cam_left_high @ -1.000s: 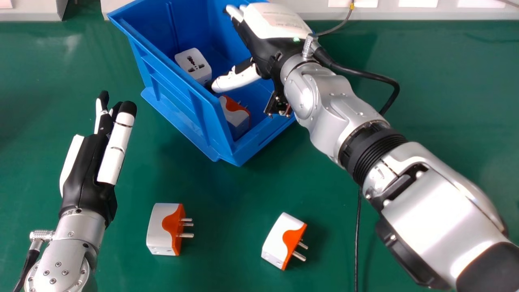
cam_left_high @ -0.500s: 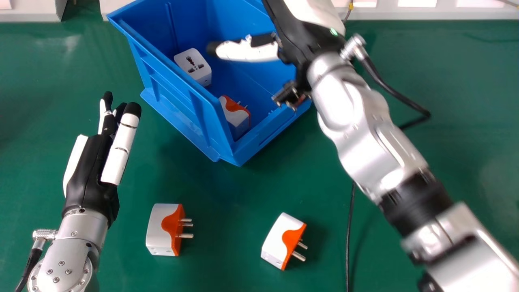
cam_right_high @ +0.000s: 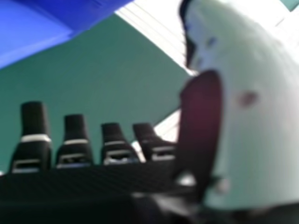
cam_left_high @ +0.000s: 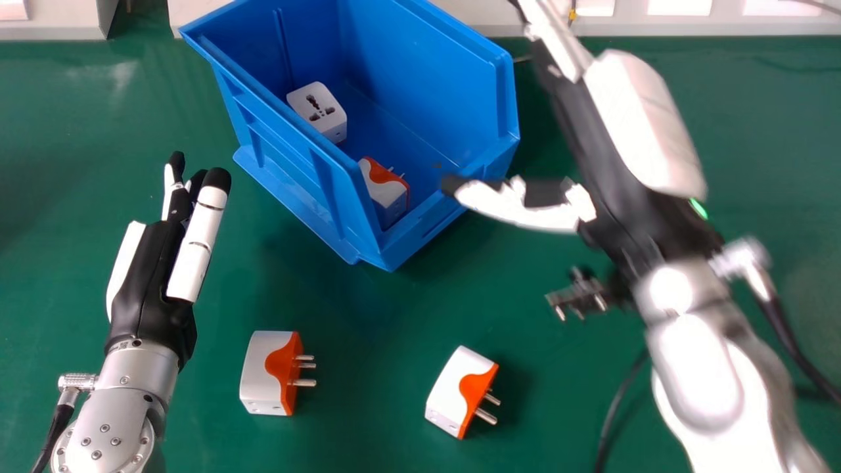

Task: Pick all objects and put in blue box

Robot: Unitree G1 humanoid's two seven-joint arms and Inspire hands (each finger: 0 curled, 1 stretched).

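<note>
In the head view my right hand (cam_left_high: 617, 177) is open just right of the blue box (cam_left_high: 355, 184), its thumb pointing at the box's near right corner. The right hand view has my right hand (cam_right_high: 74, 144) with straight fingers and nothing held. My left hand (cam_left_high: 154, 263) is open above the table at the left, holding nothing. Inside the box lie a white adapter (cam_left_high: 320, 110) and a white-and-orange plug (cam_left_high: 386, 189). Two more lie on the table in front: a left plug (cam_left_high: 264, 374) and a right plug (cam_left_high: 458, 391), both with pins toward the right.
The green table (cam_left_high: 355, 315) carries everything. A white ledge (cam_left_high: 709, 23) runs along its far edge, behind the box. A black cable (cam_left_high: 614, 407) hangs near my right forearm. Part of the blue box (cam_right_high: 37, 28) appears in the right hand view.
My right hand has moved from over the box to the right and nearer, out past its right side. The left hand has shifted very slightly to the right. Both table plugs stay in place.
</note>
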